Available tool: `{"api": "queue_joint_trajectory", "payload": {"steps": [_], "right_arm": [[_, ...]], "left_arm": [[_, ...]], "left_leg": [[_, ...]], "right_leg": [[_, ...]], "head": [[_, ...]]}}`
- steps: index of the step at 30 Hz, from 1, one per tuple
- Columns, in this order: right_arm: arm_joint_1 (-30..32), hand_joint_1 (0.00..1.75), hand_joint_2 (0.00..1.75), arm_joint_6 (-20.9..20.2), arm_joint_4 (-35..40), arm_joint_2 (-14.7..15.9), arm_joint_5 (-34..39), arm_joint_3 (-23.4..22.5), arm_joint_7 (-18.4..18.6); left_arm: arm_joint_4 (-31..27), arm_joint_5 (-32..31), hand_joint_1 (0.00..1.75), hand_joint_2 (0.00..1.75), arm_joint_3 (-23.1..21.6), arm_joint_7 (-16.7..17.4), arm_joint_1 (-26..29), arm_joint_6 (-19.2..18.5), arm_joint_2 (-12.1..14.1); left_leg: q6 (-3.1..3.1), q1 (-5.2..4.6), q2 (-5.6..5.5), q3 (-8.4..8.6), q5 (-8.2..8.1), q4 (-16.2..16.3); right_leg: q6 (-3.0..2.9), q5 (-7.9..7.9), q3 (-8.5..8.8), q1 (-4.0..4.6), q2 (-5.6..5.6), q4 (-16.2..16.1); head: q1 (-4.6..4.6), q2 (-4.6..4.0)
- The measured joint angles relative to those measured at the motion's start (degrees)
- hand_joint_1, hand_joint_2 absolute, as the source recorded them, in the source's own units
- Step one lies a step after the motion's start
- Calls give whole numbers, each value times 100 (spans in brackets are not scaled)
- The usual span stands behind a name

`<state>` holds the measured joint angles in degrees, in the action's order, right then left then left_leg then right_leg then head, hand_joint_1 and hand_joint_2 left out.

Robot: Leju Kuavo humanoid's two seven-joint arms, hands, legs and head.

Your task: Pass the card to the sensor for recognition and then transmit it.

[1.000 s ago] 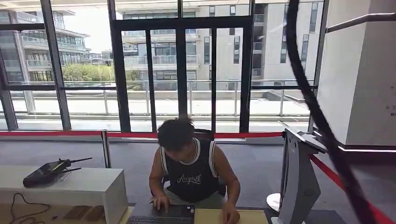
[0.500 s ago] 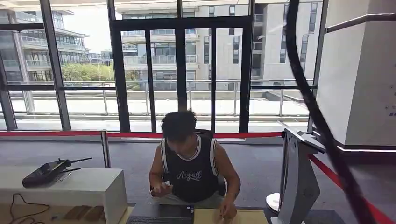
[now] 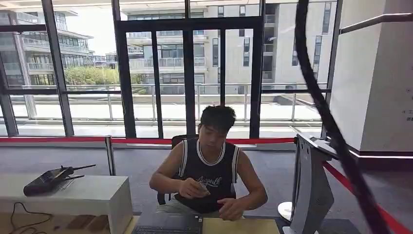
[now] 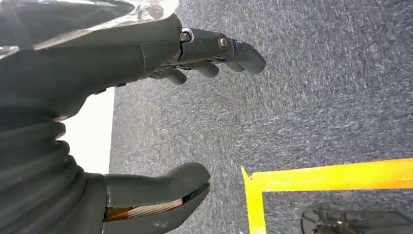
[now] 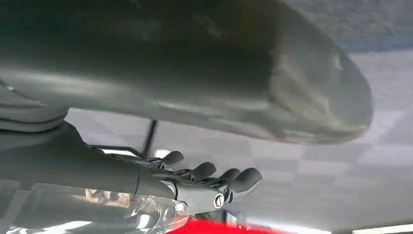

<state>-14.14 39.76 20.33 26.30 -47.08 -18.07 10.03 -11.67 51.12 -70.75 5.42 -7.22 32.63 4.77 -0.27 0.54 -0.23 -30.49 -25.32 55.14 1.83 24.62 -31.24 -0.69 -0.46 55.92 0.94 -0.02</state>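
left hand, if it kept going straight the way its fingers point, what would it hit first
Likely the grey carpet: the left hand is open and empty above it, and the yellow floor tape lies off to one side. Depth is unclear.

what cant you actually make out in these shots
- Small thing in the person's hand, head view: too small to tell whether it is the card.
- Laptop and tan pad, head view: cut off by the lower edge.
- Stand, head view: partly crossed by a blurred black cable.
- Right hand, right wrist view: a blurred grey shape hides what lies beyond.
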Motion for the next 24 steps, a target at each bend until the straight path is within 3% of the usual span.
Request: {"api": "queue_joint_trajectory", "payload": {"steps": [12,24], "right_arm": [[602,0,0,-153,-613,-606,162,-722,-96],[716,0,0,-376,-855,-1034,77,-881,-11]], "left_arm": [[0,-39,0,175,7,166,-8,0,0],[0,-4,0,175,83,273,-10,17,22]], "left_leg": [[-3,0,5,4,-2,-2],[-4,-1,7,6,-2,-2]], "right_leg": [[-5,5,1,1,1,1],[-5,5,3,1,2,1]], "head": [[-6,0],[-9,0]]}}
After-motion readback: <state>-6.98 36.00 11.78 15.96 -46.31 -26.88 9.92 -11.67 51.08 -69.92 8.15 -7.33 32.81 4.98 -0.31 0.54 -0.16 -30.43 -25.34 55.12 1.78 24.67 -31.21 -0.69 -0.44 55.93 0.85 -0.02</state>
